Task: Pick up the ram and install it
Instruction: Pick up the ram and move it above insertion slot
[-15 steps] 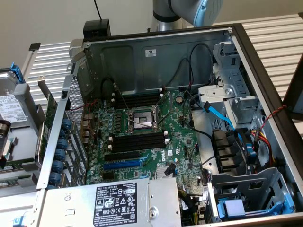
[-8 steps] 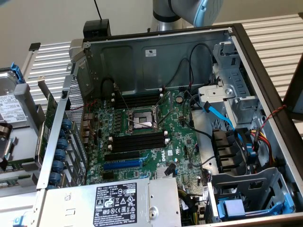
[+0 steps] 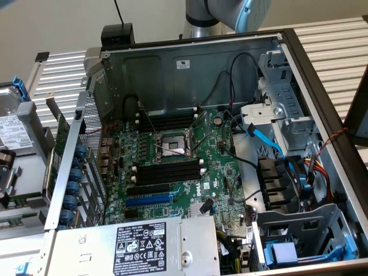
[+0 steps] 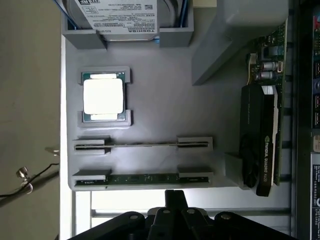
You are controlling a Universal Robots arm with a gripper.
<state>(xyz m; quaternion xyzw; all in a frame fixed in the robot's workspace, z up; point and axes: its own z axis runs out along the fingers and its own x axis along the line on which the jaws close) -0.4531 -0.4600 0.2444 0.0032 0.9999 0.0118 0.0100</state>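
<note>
Nothing has been lifted yet: the ram [image 4: 142, 179], a long thin green circuit-board stick with dark chips, is seen lying in its two-block cradle on the flat grey plastic parts tray [image 4: 165, 100]. The black gripper [image 4: 175, 195] is held just beside it, clenched with nothing between its fingers. Picking up and installing are both judged not yet done.

In the tray's other holders, a square silver-topped processor chip [image 4: 103, 96] is seated in its own bracket. A silver hard drive with a white label [image 4: 120, 15] is parked in a walled bay. A black-shrouded graphics card on a green board [image 4: 260, 140] is stood on edge against a grey support. In the cradle next to the ram's, a thin strip [image 4: 142, 145] is seen edge-on; what it is cannot be told.

In the exterior view, the open grey metal computer case [image 3: 322, 109] fills the centre of the frame, with the green motherboard [image 3: 224, 172] laid inside. At mid-frame the long black memory slots [image 3: 169, 172] are seen empty, no stick seated. The grey robot arm [image 3: 230, 11] is caught at the top edge.
</note>
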